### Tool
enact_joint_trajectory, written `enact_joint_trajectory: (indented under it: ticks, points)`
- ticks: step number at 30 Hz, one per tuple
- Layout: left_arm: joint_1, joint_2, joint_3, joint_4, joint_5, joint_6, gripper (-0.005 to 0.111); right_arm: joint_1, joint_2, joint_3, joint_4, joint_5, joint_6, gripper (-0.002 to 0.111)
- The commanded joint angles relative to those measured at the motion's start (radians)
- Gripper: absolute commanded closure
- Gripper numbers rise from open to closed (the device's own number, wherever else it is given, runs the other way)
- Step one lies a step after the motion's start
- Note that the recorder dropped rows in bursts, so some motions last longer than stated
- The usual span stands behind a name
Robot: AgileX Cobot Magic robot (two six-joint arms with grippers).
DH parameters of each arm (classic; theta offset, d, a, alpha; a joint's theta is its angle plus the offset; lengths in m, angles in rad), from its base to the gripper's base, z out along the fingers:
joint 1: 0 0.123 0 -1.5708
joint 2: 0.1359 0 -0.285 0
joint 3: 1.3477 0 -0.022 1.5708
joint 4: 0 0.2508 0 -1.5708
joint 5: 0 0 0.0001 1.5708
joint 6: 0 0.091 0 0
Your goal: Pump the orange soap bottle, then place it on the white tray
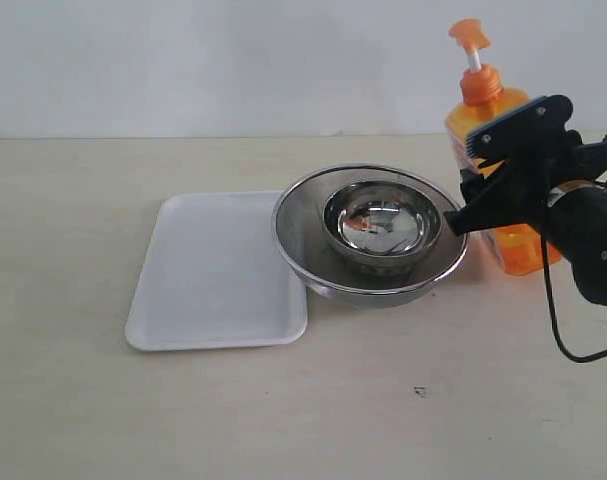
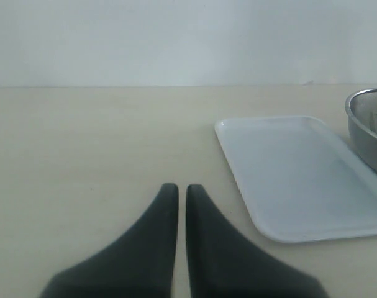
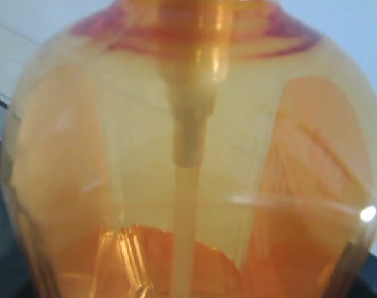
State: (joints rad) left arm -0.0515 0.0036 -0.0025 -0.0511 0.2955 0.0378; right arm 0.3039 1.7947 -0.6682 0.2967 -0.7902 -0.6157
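The orange soap bottle (image 1: 515, 250) stands upright at the far right of the table, its pump head (image 1: 470, 33) raised on the white stem. My right gripper (image 1: 461, 185) is shut on the bottle's body, one finger at the shoulder and one lower down. The bottle (image 3: 188, 161) fills the right wrist view, with its dip tube down the middle. The white tray (image 1: 218, 270) lies flat and bare at the left of the bowls. My left gripper (image 2: 182, 186) is shut on nothing, low over the table beside the tray (image 2: 300, 174). It does not show in the exterior view.
A large steel bowl (image 1: 313, 262) with a smaller steel bowl (image 1: 383, 222) inside it sits between the tray and the bottle, its rim over the tray's right edge. The big bowl's rim (image 2: 367, 118) also shows in the left wrist view. A black cable (image 1: 558, 330) hangs from the right arm.
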Motion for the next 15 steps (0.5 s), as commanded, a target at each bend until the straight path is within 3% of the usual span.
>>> enact_joint_trajectory:
  ticks: [1, 15]
  points:
    - [0.001, -0.004, 0.002, -0.009, 0.0, 0.004, 0.102, -0.001, -0.007, -0.014, -0.016, -0.094, -0.029, 0.109]
    - [0.001, -0.004, 0.002, -0.009, 0.0, 0.004, 0.102, -0.001, -0.007, -0.014, -0.016, -0.094, -0.027, 0.109]
